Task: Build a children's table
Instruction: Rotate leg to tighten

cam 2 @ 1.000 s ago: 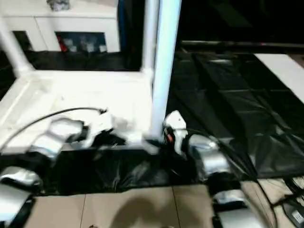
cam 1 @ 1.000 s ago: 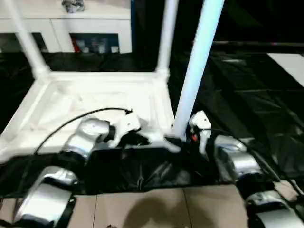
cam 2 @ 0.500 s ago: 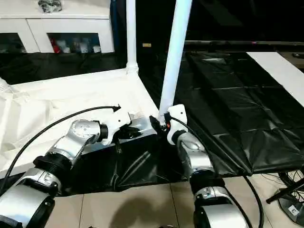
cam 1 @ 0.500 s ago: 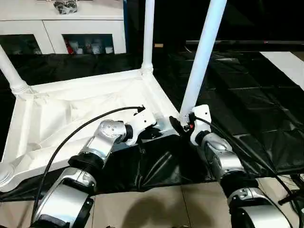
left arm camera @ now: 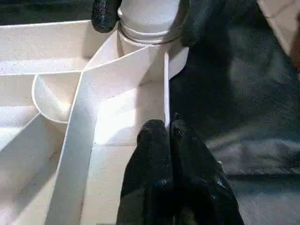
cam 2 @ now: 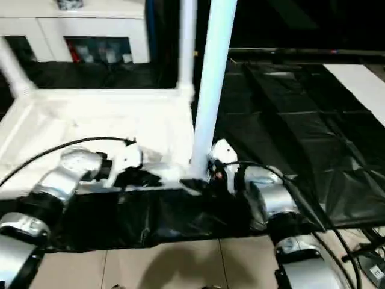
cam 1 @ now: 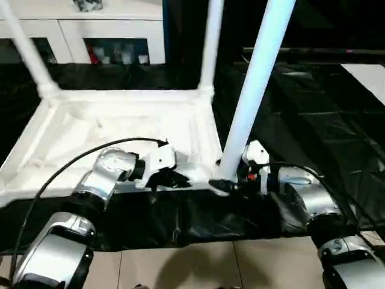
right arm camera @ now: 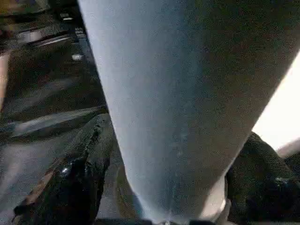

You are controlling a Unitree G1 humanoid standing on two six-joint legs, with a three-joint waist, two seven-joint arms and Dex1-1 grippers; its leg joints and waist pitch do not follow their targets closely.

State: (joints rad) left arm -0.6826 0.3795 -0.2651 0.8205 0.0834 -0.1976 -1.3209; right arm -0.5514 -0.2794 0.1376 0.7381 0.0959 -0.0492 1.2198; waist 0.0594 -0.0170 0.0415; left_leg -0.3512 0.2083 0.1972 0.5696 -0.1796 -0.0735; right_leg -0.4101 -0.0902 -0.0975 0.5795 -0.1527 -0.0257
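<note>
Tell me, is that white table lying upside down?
Yes, upside down. The children's table lies with its ribbed underside up on the black-draped table, and its legs point upward from the corner sockets.

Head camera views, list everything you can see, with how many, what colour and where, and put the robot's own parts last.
White plastic ribbed table top: one, white, lying underside up on the black cloth.
White tapered tube legs: three, white, standing up from corner sockets; near right, far right, far left.
Black cloth: one, black, draped over the large table.
White cabinet with glass doors: one, white, at the back.
Tiled floor: beige, along the near edge.
Left gripper: black fingers shut, at the top's near edge rib.
Right gripper: black fingers either side of the near right leg's base.
Silver forearms: two, left, right.
</note>
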